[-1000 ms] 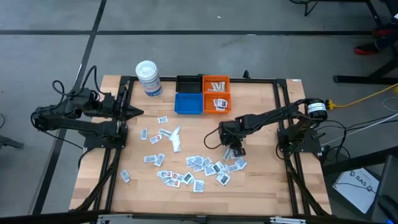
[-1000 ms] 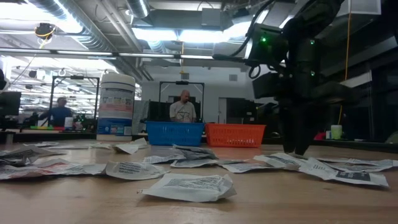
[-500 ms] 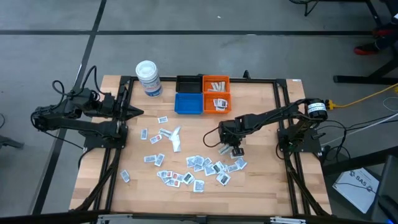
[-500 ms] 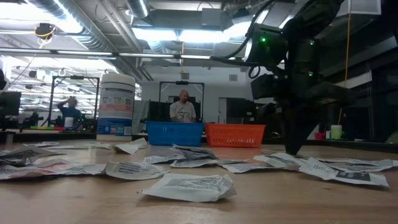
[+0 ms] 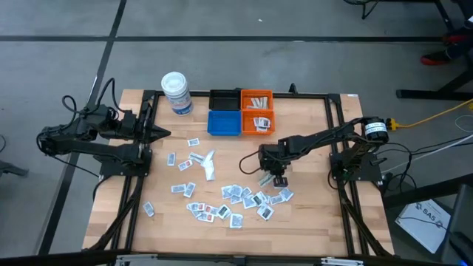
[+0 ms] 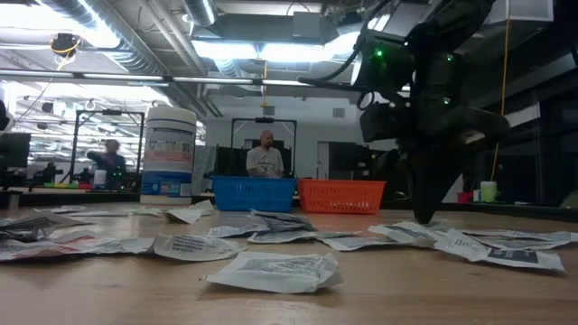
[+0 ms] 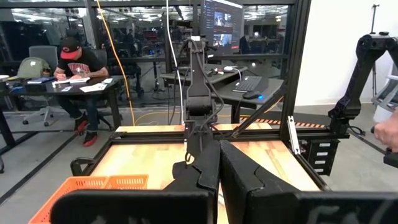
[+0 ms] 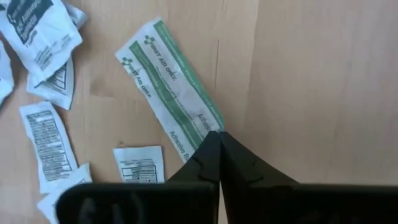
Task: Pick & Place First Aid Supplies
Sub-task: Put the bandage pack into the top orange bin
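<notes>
Moved since earlier: right gripper (image 5: 267, 177) has drifted a touch toward the left arm's side, lifting a long green-striped strip (image 8: 177, 93) off the pile's edge; in the earlier high views that strip already showed beside it.
Table (image 5: 318, 214): pale wooden planks, rectangular, framed by dark metal rails.
Right arm: dark, jointed, reaching from its base at the right edge toward the table's middle.
Left arm: folded at the left edge, waiting, its left gripper (image 7: 219, 163) with both dark fingers pressed together and nothing between them.
White tub (image 5: 177, 92): cylindrical, lidded, printed label, standing upright at the far left corner.
Bins: black bin (image 5: 224, 100), orange bin (image 5: 256, 112) and blue bin (image 5: 224, 123), small plastic mesh baskets clustered at the far edge; the orange ones hold a few flat packets.
First aid supplies (image 5: 236, 198): dozens of small flat white sachets, crinkled paper with dark print, scattered over the near middle of the table, thickest just beside the right gripper.
Right gripper, close up: two dark tapered fingers meet at a point, pinching one end of the green-striped strip; the wrist view shows them closed tight on its corner.
Green-striped strip: long, narrow, white paper with green bands and small green print, hanging slanted from the fingertips above bare wood.
Low view: right gripper (image 6: 424, 212) points straight down, tips close above the sachets.
</notes>
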Robot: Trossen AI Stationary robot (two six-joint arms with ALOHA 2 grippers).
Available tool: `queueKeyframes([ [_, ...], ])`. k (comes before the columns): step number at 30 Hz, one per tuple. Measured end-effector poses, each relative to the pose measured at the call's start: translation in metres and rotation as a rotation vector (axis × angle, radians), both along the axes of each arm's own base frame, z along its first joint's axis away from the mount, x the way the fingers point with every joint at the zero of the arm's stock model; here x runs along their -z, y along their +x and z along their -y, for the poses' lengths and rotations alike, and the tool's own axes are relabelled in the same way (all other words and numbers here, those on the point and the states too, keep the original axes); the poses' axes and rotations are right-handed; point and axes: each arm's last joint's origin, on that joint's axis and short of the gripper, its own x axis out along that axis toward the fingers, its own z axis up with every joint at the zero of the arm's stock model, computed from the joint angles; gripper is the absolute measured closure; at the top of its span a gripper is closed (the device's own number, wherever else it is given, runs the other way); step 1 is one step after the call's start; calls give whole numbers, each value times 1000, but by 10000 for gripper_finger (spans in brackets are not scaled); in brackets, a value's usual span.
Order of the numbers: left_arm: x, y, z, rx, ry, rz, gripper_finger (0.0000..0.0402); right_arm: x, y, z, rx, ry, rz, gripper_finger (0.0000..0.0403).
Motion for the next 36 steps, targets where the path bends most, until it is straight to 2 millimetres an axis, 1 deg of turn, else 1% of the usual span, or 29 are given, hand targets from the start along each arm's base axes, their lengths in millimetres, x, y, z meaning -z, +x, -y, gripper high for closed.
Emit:
queueKeyframes([
  [7,0,0,0,0,1,0,398,-8,0,-1,48,51,29,402],
  [12,0,0,0,0,0,0,398,-25,1,1,66,49,88,402],
  [18,0,0,0,0,1,0,398,-50,7,10,131,51,171,402],
  [23,0,0,0,0,1,0,398,-71,16,20,180,60,240,403],
  [30,0,0,0,-1,1,0,398,-100,27,40,272,72,328,403],
  [33,0,0,0,0,0,0,398,-110,30,52,357,93,357,403],
  [36,0,0,0,0,0,0,398,-118,30,66,506,100,373,403],
])
